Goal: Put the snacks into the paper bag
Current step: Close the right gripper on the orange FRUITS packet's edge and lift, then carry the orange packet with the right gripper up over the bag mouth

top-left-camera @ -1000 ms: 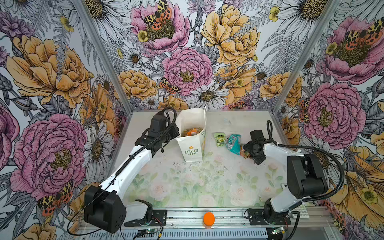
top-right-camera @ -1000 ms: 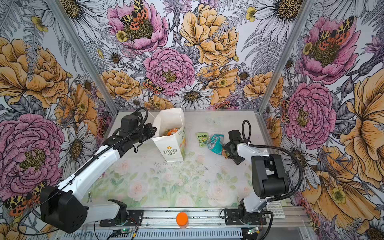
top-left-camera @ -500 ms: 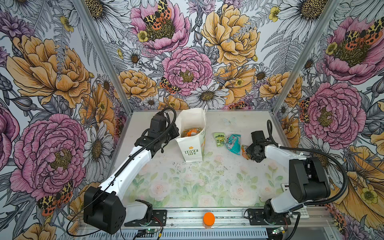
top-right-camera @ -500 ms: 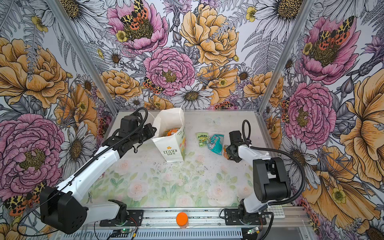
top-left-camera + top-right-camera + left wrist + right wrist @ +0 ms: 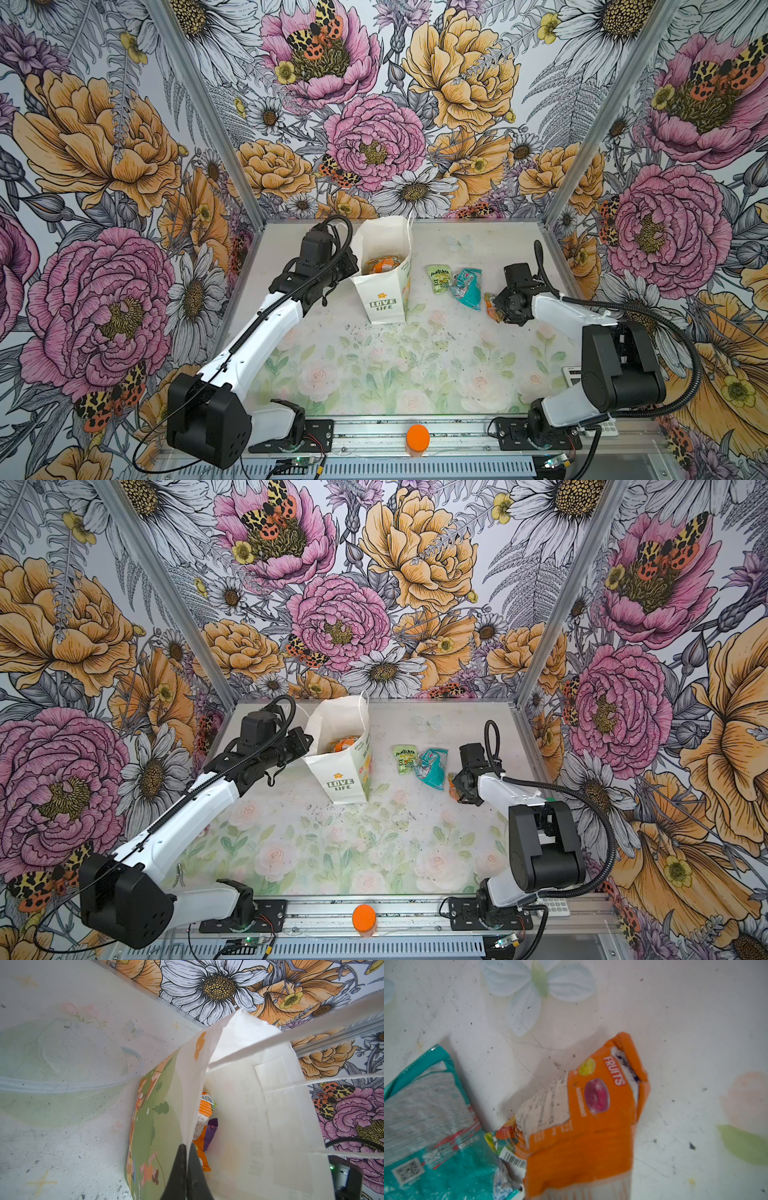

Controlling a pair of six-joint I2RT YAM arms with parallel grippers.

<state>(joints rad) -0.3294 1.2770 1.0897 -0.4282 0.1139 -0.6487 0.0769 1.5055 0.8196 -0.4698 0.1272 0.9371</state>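
Observation:
The white paper bag (image 5: 384, 291) stands upright at the back left of the table, mouth open. My left gripper (image 5: 353, 266) is shut on its near rim; in the left wrist view the black fingertips (image 5: 182, 1159) pinch the paper edge. An orange snack (image 5: 205, 1105) and a purple snack (image 5: 211, 1130) lie inside the paper bag (image 5: 239, 1105). A pale green snack (image 5: 439, 279) and a teal snack (image 5: 469, 286) lie to the right of the bag. My right gripper (image 5: 496, 305) is shut on an orange-and-white snack (image 5: 581, 1126), which bends up off the table and hides the fingers.
Flowered walls close in the back and both sides. An orange round cap (image 5: 417, 435) sits on the front rail. A white keypad (image 5: 575, 376) lies by the right arm's base. The teal snack (image 5: 425, 1126) lies close beside the held one.
My right gripper has closed onto the orange-and-white snack and its wrist has turned a little. The left arm and the bag have not moved.

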